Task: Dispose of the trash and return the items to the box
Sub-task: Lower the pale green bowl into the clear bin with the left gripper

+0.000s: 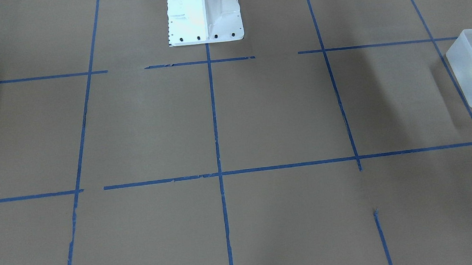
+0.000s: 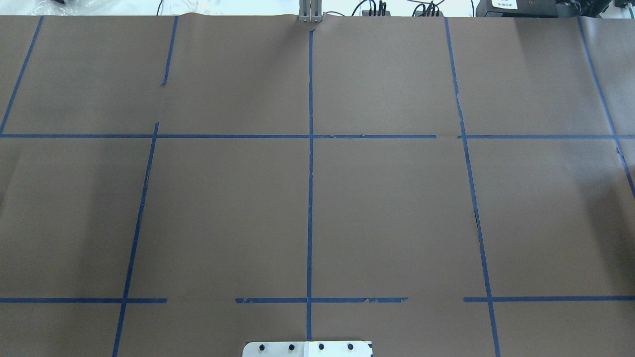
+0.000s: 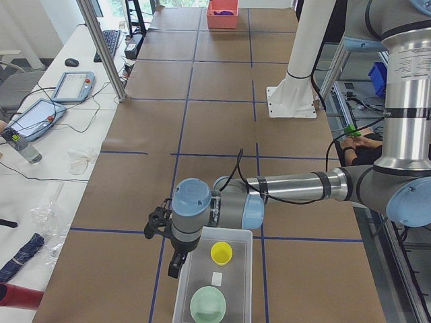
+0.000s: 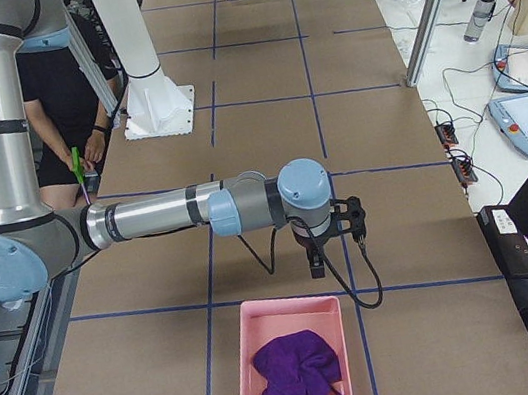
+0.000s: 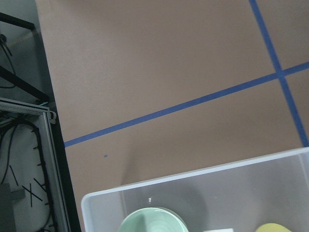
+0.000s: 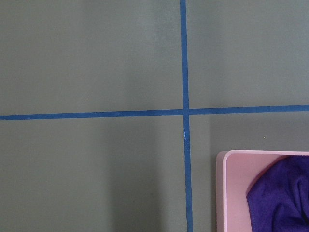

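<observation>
Pale mint-green round plastic bowl (image 3: 207,304) and small yellow plastic tumbler cup (image 3: 221,252) are sitting apart inside the translucent frosted-white rectangular plastic box (image 3: 248,282), which is resting at the robot's left end of the brown-paper-covered desk (image 3: 215,128). Left fingers (image 3: 175,262) are hanging above one long wall of the box; whether they are open or closed cannot be told. Right fingers (image 4: 316,265), equally unreadable, are hovering near a pink tray (image 4: 237,385) holding a purple cloth (image 4: 299,374). With both items seemingly in place, whether the left arm is needing a lift to avoid clipping that thin wall and dragging the box cannot be told.
</observation>
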`<state>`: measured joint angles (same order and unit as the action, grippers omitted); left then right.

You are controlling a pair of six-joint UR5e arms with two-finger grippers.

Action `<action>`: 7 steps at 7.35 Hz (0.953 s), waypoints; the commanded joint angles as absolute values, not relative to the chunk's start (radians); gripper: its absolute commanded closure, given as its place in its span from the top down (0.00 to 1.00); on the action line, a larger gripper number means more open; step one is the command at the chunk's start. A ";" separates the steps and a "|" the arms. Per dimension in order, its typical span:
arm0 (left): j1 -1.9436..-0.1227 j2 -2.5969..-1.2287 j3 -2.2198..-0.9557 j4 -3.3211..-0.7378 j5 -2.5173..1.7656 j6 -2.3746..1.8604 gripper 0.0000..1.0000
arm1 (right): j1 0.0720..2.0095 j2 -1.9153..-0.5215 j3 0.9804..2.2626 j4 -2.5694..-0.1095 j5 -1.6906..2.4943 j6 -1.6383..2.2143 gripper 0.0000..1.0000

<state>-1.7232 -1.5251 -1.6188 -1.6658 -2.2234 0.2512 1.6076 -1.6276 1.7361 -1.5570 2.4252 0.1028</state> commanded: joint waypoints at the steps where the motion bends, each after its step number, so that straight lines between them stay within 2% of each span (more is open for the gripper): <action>1: -1.663 -1.534 -1.715 -1.578 -2.287 0.090 1.00 | 1.608 -1.628 1.736 -1.557 2.425 0.103 1.00; 2: -1.623 -1.534 -1.736 -1.583 -2.286 -0.023 1.00 | 1.608 -1.628 1.738 -1.557 2.425 0.103 1.00; 7: -1.608 -1.523 -1.717 -1.606 -2.284 -0.026 1.00 | 1.608 -1.628 1.733 -1.559 2.422 0.103 1.00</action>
<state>-1.6120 -1.5240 -1.7226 -1.6013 -2.2840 -0.0262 1.6065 -1.6276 1.7367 -1.5581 2.4224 0.1034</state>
